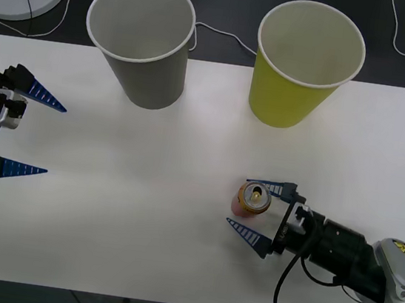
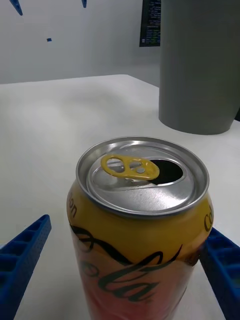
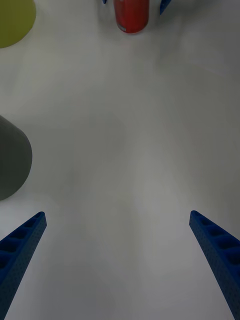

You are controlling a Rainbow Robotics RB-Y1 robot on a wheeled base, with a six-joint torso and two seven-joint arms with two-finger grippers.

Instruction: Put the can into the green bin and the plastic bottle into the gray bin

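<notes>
can (image 1: 253, 199): red, upright, opened | gray bin (image 1: 140, 42), green bin (image 1: 304, 65): upright, side by side behind

Front camera looks down over the white table (image 1: 142, 211); the right wrist camera sits low, the left one higher, both sharing the small red-and-gold drink can (image 2: 140, 225).

**Even overhead light, soft shadows**

Bright, diffuse light from above; white table (image 1: 142, 211) near washed out w/ faint glare. Shadows weak, short under the bins. Right wrist view: can (image 2: 140, 225) sharp, background soft. Left wrist view: slightly hazy, fingers' edges blurred.
</notes>
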